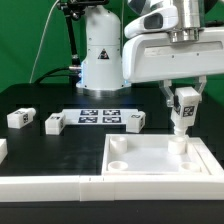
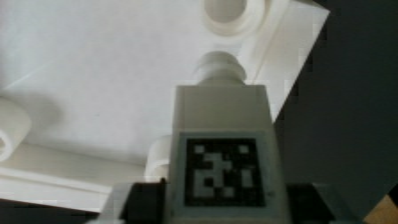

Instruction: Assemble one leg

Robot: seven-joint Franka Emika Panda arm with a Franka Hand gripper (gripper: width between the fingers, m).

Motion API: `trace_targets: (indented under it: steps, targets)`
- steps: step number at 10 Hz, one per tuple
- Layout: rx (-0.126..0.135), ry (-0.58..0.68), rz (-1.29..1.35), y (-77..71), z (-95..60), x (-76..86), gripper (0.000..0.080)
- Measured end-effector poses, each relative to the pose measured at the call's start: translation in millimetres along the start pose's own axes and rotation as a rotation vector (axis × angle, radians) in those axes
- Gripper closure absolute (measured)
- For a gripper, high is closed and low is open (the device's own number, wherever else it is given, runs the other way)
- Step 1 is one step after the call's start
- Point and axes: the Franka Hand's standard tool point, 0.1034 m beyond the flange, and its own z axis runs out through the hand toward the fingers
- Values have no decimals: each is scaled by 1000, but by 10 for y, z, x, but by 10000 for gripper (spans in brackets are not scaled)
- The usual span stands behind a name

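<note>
My gripper is shut on a leg, a small white block with a black-and-white tag, held upright over the far right corner of the large white square piece. The leg's lower tip touches or sits just above that corner. In the wrist view the leg runs away from the dark fingers, its round tip next to a corner hole of the white square piece. Three more legs lie on the table: one, one and one.
The marker board lies at the table's middle, in front of the robot base. Long white rails run along the front edge. A green curtain hangs behind.
</note>
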Motion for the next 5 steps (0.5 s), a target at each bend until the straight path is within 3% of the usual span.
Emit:
trace_targets:
  steps: [3, 5]
  targets:
    - [-7, 28, -18, 206, 32, 322, 508]
    - [-7, 46, -14, 255, 107, 505, 508]
